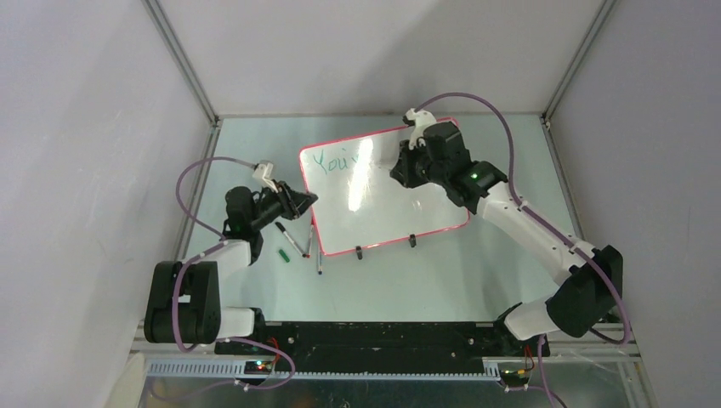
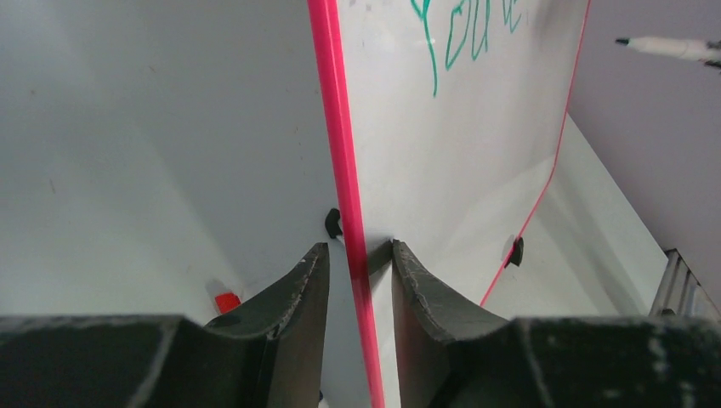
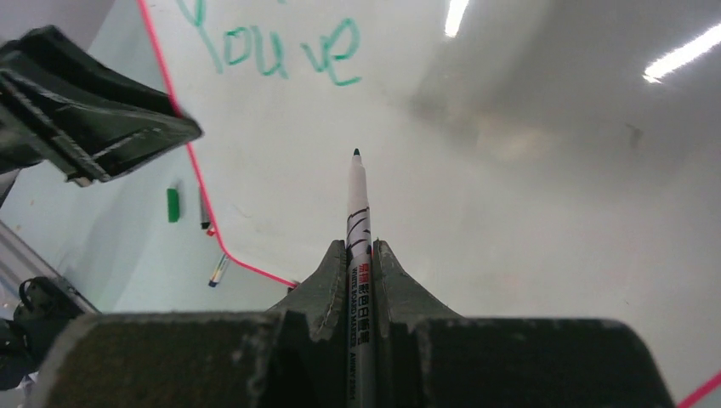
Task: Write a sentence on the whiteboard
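Two arms share the work: your left gripper [image 2: 359, 248] straddles the left edge of the board [image 1: 400, 212] at mid-table, fingers apart, steadying it. Your right gripper [image 3: 359, 246] clamps a pen [image 3: 357, 204], poised near the green writing [image 3: 281, 51].

Loose markers [image 1: 292, 240] just beside whiteboard [image 1: 400, 212]

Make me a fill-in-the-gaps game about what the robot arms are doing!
The right pincer grips a ___. The left pincer straddles the red-pink rim of the ___. The green word begins with the letter ___.
Missing words: marker, whiteboard, Y.
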Available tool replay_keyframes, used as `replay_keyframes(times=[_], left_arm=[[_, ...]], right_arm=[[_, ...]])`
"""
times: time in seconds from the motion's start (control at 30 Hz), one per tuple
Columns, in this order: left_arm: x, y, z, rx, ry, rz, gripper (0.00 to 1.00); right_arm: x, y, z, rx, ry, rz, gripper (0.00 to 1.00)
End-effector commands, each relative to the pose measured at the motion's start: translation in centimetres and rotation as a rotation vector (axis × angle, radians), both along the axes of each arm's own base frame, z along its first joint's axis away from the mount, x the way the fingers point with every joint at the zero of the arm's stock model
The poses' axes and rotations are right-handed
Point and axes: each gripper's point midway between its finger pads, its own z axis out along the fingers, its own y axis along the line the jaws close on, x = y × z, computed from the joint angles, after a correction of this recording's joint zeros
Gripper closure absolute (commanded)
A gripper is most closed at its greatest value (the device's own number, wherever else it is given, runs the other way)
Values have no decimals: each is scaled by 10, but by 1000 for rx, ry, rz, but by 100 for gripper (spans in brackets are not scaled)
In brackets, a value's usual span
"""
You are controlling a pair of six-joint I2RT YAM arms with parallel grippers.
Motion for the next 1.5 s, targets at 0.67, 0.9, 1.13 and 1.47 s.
replay_keyframes(times=[0.67, 0.9, 1.13, 1.47], left_arm=[[-12, 3, -25, -13, 84, 17, 80], [-11, 3, -27, -13, 96, 24, 90], [-11, 4, -28, -13, 100, 30, 98], [-11, 6, -29, -10, 98, 49, 100]], right_arm=[[39, 0, 39, -122, -143, -100, 100], [49, -3, 40, -174, -168, -127, 100], [54, -2, 38, -192, -176, -134, 100], [41, 10, 40, -184, -190, -84, 100]])
